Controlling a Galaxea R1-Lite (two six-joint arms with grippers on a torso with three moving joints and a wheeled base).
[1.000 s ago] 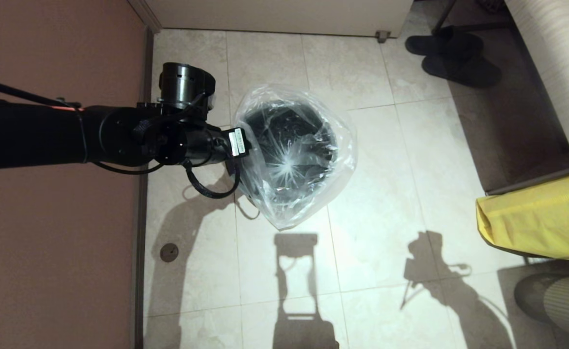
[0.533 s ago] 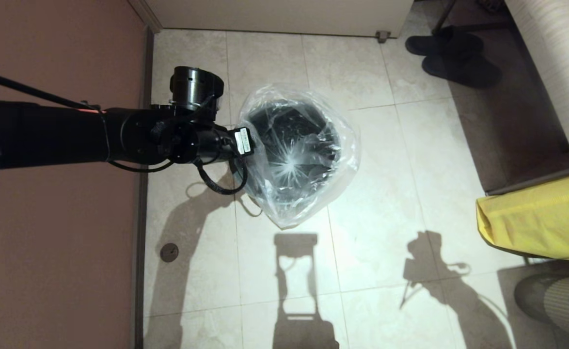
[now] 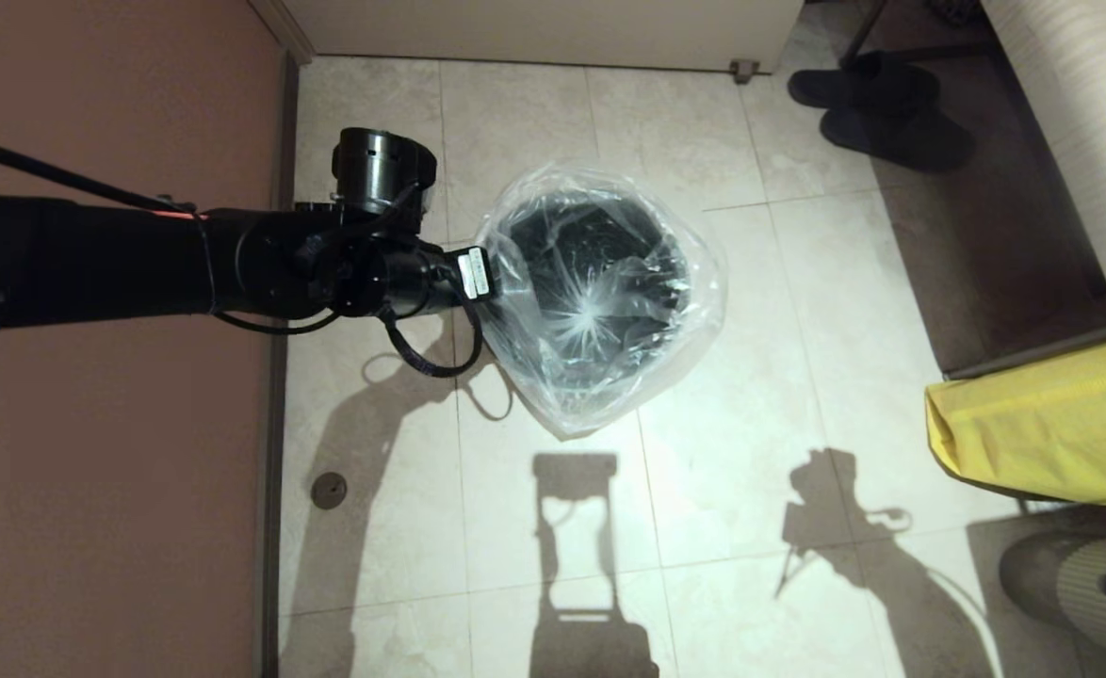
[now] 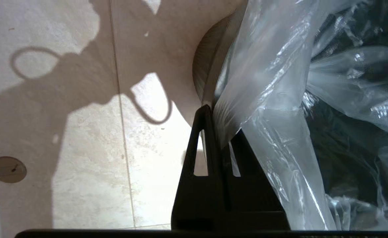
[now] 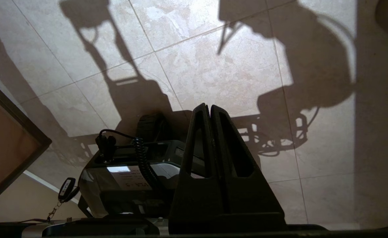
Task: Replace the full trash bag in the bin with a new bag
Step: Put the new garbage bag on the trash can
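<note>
The new bag [image 3: 600, 301] is a clear crinkly sack hanging open over the bin, its star-gathered seal facing up. The dark bin [image 3: 609, 240] shows through the plastic, standing on the tiled floor. My left gripper [image 3: 489, 299] reaches in from the left and is shut on the bag's left edge. In the left wrist view the left gripper [image 4: 211, 111] pinches the film right beside the bin's grey rim [image 4: 210, 69], and the bag [image 4: 280, 99] drapes over the black inside. My right gripper [image 5: 209, 107] is shut on nothing, high over the floor and out of the head view.
A brown wall [image 3: 110, 471] runs along the left with a round floor drain [image 3: 329, 490] near it. An opaque yellow sack [image 3: 1043, 424] lies at the right, dark slippers [image 3: 883, 104] at the back right. My base [image 5: 124, 178] sits beside the right gripper.
My left arm has carried the bag a little to the right, and the bin has shifted along with it. The right arm has not moved.
</note>
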